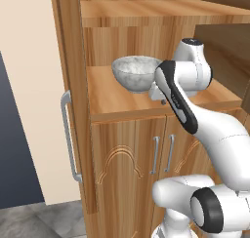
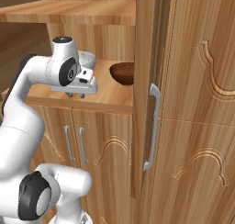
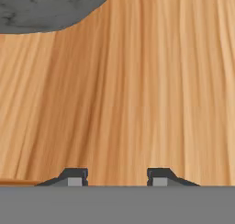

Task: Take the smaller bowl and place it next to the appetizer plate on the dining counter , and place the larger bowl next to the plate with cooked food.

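Observation:
The larger bowl (image 1: 134,72), mottled grey-white, stands on the wooden cabinet shelf (image 1: 117,103); its rim shows behind the arm (image 2: 88,60) and its side fills a corner of the hand view (image 3: 46,7). The smaller bowl (image 2: 123,74), glossy reddish-brown, sits on the same shelf further right, partly behind the open door. My gripper (image 2: 75,95) points down just above the shelf, in front of the grey bowl and left of the brown one. It is open with bare wood between its fingertips (image 3: 117,177). The dining counter and the blue plate are out of view.
An upper shelf (image 1: 146,10) hangs above the bowls. The open cabinet door (image 2: 146,58) with a metal handle (image 2: 153,126) stands close on the right of the brown bowl. Another side panel with a handle (image 1: 68,137) is at the left. Closed lower doors (image 1: 132,168) sit below.

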Controlling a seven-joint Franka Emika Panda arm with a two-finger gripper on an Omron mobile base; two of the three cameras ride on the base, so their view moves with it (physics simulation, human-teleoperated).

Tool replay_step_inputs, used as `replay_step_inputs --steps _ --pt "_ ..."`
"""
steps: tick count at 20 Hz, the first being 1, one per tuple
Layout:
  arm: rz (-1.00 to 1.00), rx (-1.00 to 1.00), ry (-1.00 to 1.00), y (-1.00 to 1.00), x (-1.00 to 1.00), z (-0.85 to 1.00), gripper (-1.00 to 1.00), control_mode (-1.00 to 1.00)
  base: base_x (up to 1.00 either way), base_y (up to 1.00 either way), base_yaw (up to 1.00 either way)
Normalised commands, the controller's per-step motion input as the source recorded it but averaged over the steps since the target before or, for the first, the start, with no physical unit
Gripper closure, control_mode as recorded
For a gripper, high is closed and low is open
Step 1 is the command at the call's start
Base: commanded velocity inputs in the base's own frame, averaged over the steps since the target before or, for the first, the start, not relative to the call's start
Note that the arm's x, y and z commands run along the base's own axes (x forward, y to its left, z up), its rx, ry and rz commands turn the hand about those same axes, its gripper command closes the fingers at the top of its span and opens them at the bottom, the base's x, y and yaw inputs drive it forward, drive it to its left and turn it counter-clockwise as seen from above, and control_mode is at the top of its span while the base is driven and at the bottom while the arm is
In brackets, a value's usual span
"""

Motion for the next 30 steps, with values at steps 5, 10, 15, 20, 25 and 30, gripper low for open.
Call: replay_step_inputs --steps 5,10,15,20,25,30 --pt "-0.10 0.00 -0.15 0.07 0.00 0.06 -1.00 -1.00 0.00 0.00 0.00" --pt "-0.27 0.01 -0.44 0.02 0.00 0.52 -1.00 -1.00 0.00 0.00 0.00" --pt "-0.18 0.12 -0.50 0.00 0.00 0.66 -1.00 -1.00 0.00 0.00 0.00" --pt "0.00 0.25 -0.28 -0.10 0.05 0.55 -1.00 -1.00 0.00 0.00 0.00" --pt "-0.02 0.18 0.02 -0.06 0.60 0.14 -1.00 -1.00 0.00 0.00 0.00" --pt "-0.01 0.08 0.18 0.00 0.69 0.02 -1.00 -1.00 0.00 0.00 0.00"
